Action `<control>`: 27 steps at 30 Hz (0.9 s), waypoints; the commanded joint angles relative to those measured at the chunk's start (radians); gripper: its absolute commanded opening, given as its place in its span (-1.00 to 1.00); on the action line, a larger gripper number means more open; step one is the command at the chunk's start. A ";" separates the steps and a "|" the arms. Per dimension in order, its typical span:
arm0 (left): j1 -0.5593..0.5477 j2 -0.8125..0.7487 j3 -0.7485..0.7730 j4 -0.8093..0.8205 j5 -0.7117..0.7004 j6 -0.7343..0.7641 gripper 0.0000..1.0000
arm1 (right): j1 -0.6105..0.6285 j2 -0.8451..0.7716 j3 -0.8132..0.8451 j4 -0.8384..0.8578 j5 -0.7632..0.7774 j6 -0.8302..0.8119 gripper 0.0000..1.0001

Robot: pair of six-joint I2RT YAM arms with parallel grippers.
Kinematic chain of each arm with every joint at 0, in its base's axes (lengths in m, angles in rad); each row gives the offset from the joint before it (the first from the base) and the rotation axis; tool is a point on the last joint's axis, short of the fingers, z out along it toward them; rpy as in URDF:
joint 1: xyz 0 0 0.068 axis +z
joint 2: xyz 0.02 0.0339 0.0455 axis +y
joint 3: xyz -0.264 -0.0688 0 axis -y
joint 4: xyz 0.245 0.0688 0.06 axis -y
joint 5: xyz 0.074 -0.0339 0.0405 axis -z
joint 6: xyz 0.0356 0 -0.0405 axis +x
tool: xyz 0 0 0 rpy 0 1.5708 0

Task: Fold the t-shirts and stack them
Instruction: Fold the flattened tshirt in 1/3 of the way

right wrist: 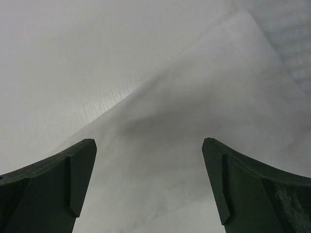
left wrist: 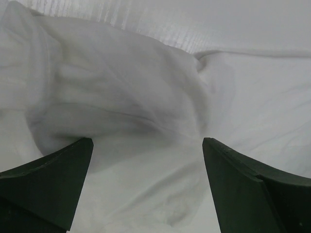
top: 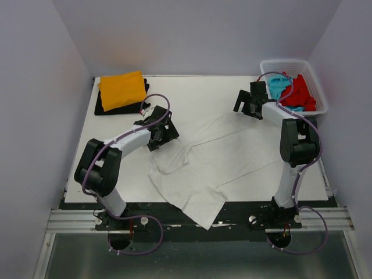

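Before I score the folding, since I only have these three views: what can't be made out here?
- Black shirt: top view, mostly under the orange shirt; its fold is hidden.
- Red shirt and turquoise shirt: top view, bunched in the basket, partly behind a cable; shapes unreadable.
- White shirt: top view, the left gripper covers part of it; the wrist views show white on white close up, so which part is unclear.

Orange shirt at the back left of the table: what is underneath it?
A black shirt lies under the orange shirt, showing only as a dark border along its left and near edges. The rest is covered, so anything else beneath cannot be seen.
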 commanded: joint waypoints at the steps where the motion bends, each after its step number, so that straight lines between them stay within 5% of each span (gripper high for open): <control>1: 0.052 0.105 0.014 -0.020 0.083 0.009 0.97 | 0.000 0.090 0.043 0.036 -0.002 0.023 1.00; 13: 0.089 -0.049 -0.111 -0.146 0.024 -0.053 0.97 | 0.001 0.160 0.070 0.013 0.125 0.045 1.00; 20: 0.084 -0.111 -0.001 -0.194 -0.040 0.020 0.97 | 0.004 0.099 0.044 0.008 -0.021 0.017 1.00; 27: -0.121 -0.205 0.047 -0.262 -0.091 0.027 0.97 | 0.053 -0.099 -0.080 -0.005 0.025 -0.005 1.00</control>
